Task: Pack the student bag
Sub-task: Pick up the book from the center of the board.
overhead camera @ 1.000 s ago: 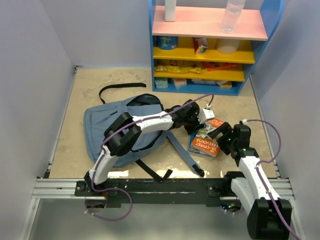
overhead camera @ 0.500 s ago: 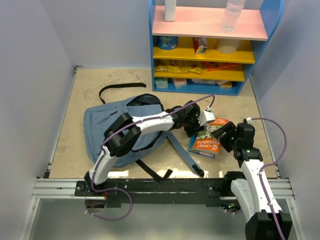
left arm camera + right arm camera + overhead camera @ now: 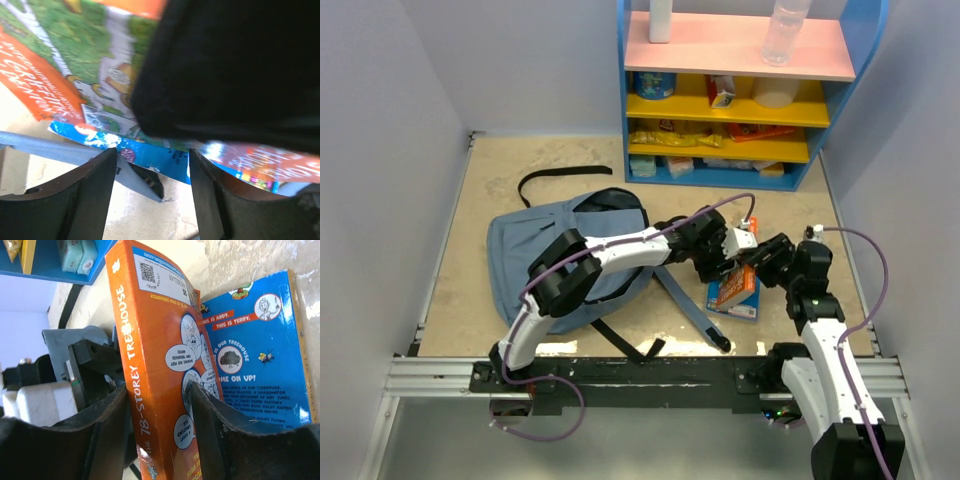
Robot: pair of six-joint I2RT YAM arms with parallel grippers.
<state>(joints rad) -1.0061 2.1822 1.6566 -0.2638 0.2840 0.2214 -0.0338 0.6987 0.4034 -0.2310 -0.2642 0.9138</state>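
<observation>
The grey-blue student bag [image 3: 555, 250] lies flat left of centre, with a padded shoulder strap [image 3: 685, 305] trailing toward the books. My right gripper [image 3: 762, 262] is shut on an orange "78-Storey Treehouse" book [image 3: 150, 340] and holds it up on edge. A blue book [image 3: 260, 365] lies flat beneath it on the table [image 3: 790, 225]. My left gripper [image 3: 728, 262] is open and empty, right beside the orange book; its fingers [image 3: 90, 195] hang above the table, the blue book's edge [image 3: 150, 160] and the grey strap [image 3: 50, 147].
A blue shelf unit [image 3: 740, 165] with snacks and bottles stands at the back right. A thin black webbing strap [image 3: 560, 178] loops behind the bag. White walls close in on both sides. The two grippers are almost touching.
My right gripper has tipped the orange book from lying tilted to standing on edge and shifted it left, baring the blue book. My left gripper moved slightly right toward it.
</observation>
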